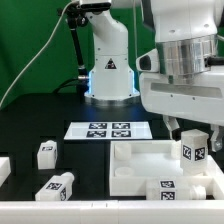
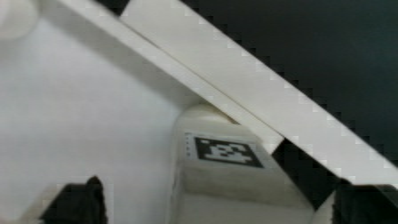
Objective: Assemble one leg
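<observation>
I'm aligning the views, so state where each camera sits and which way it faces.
Exterior view: off the arm, facing its base across the table; shows the arm above the leg.
Wrist view: on the wrist, looking down past the fingers at the leg by the tray part's rim.
Shared: the leg and the tray part.

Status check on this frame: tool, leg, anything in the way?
Tool looks open, straddling the leg. Leg upright at a corner of the large white part. Nothing blocking; spare legs lie apart.
</observation>
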Robot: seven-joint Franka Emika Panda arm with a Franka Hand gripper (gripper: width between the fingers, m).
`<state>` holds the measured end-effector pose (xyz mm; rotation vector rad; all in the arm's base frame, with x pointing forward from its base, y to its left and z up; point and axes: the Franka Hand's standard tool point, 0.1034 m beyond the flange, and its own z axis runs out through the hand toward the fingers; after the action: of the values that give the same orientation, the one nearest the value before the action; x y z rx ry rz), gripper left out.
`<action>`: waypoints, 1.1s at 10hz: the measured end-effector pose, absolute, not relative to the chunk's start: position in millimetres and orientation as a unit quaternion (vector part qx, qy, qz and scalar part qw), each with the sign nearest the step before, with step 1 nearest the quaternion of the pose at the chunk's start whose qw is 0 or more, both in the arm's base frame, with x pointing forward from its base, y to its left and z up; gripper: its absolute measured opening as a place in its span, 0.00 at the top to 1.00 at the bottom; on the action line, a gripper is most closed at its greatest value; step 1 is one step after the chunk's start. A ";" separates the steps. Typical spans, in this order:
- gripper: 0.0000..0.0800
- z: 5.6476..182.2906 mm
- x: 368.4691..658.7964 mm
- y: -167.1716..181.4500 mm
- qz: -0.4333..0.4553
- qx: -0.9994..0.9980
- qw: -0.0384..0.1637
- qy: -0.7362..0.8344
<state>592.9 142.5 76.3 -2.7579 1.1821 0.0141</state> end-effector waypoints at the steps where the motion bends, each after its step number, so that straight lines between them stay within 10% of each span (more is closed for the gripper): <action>1: 0.20 76.8 593.1 142.2 -0.002 -0.945 0.067 0.321; 6: 0.19 76.9 593.5 142.0 -0.015 -0.987 0.062 0.146; 11: 0.19 79.9 597.2 139.2 -0.034 -0.987 0.012 -0.160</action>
<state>597.2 139.2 79.9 -3.0757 -0.4978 -0.1062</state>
